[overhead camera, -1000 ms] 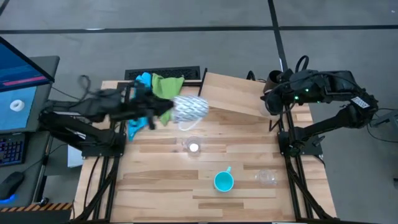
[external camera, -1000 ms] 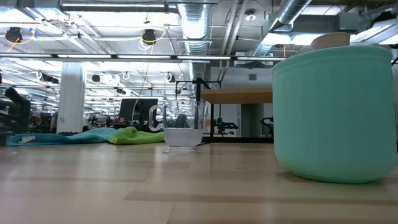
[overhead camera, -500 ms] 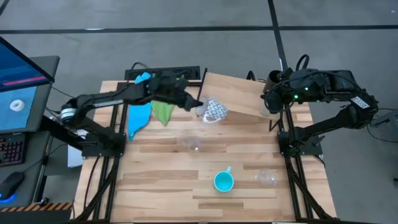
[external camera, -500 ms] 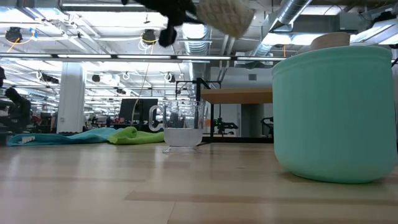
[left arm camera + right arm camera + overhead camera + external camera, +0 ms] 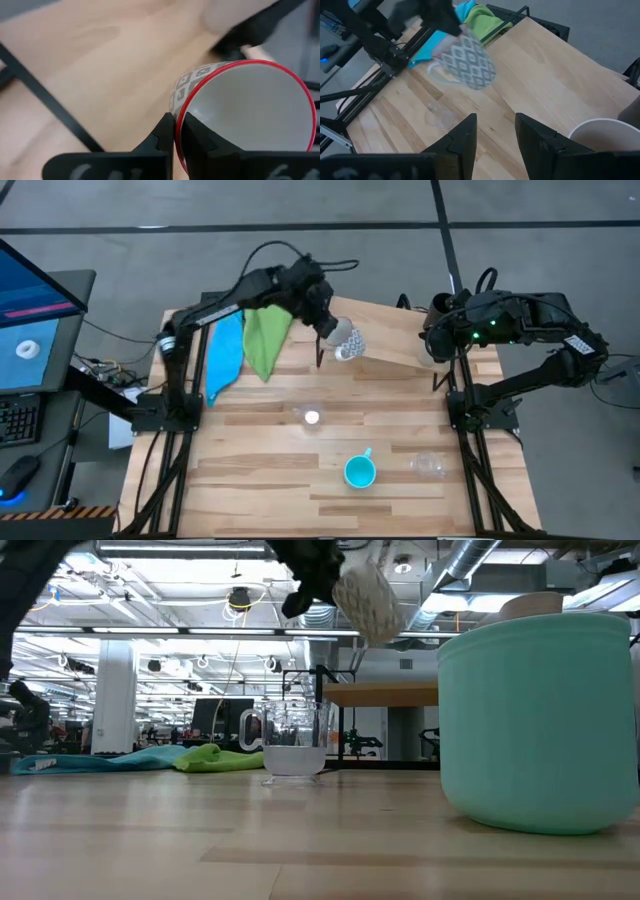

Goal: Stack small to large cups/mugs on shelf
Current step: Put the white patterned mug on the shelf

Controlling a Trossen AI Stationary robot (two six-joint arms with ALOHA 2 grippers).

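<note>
The left tool (image 5: 325,328) grips the rim of a white handled mug with a grey diamond pattern and red-edged lip (image 5: 345,340), its fingers (image 5: 167,135) pinched on the wall; the mug hangs tilted in the air just beyond the tool, over the near edge of the light-wood shelf on thin black legs (image 5: 385,330). The right tool (image 5: 432,340) waits with fingers spread over the shelf's far end, a beige tumbler (image 5: 602,135) just beside it. A cyan handled mug (image 5: 359,471) and two small clear cups (image 5: 311,416) (image 5: 429,466) stand on the plank table (image 5: 260,470), well apart from both tools.
</note>
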